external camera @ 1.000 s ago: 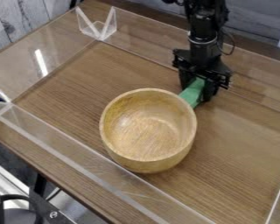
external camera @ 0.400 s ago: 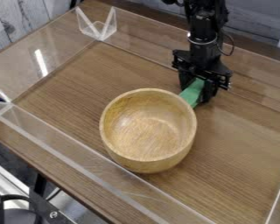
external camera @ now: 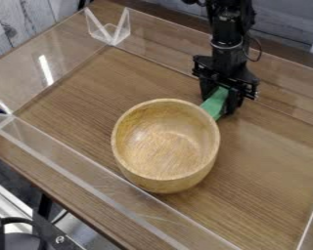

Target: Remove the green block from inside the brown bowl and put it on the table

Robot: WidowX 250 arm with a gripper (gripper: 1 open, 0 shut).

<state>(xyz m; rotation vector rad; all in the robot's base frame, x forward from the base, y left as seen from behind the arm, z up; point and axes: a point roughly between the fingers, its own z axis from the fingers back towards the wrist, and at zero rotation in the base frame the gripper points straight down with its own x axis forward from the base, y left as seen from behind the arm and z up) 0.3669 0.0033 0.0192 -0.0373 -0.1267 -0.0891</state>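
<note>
- Compared with the earliest of the 3 frames, the black jaws (external camera: 223, 90) have not visibly moved; they stand in the far right part of the scene, just past the bowl.
- The green block (external camera: 215, 103) also matches its earlier place, with no turn or slide that I can make out.
- The brown bowl (external camera: 166, 146) has stayed where it was, near the middle of the table (external camera: 74, 83), its opening facing up.
- The 1 clear change is at the near left edge: a dark shape showed there in the earliest frame, and now it is mostly gone, with a dark curved object (external camera: 19, 225) still at the near left corner.
- The green block points toward the near side and a little left with its visible end; its other end goes up toward the far side and a little right, in among the jaws.
- Its long axis therefore runs mostly near to far, slanted from near left to far right; how steeply it tilts out of the table plane, I cannot tell.
- The jaws are narrow, closed on the green block, with its near part showing below them.
- The green block is outside the bowl's opening, right by its far right rim; whether it touches the rim or the table, I cannot tell.
- At the far left, a clear angular piece (external camera: 109, 26) stands near the table's edge, well apart from the bowl and the jaws.
</note>
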